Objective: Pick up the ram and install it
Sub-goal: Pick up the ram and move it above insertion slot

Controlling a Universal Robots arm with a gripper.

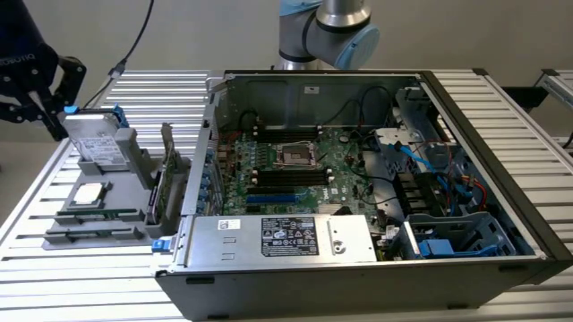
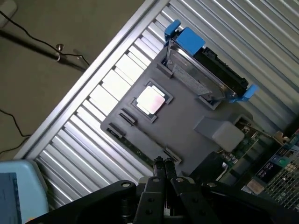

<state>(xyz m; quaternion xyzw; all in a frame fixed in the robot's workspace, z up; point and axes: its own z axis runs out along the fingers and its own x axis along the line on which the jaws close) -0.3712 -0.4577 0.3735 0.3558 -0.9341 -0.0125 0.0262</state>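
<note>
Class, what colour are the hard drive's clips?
The clips are blue, clearest in the wrist view.

Place: a robotics lab or test cell set up for computer assembly.
Worktop: ribbed aluminium slats (image 1: 90,285), an industrial bench surface, spreading out below the jaws.
Machine: a grey-and-blue industrial robot arm (image 1: 327,27) rises at the worktop's far edge.
Workpiece: an open computer case (image 1: 358,285) lies on its side, motherboard (image 1: 304,168) and power supply (image 1: 278,238) bared, well off to one side of the jaws.
Fixture: a grey moulded holder (image 2: 187,126) just ahead of the jaws keeps a hard drive (image 2: 205,70) and a processor chip (image 2: 150,100) in fitted seats.
Floor: plain floor (image 2: 46,88) beyond the worktop's edge, crossed by loose black cables (image 2: 28,39).
</note>
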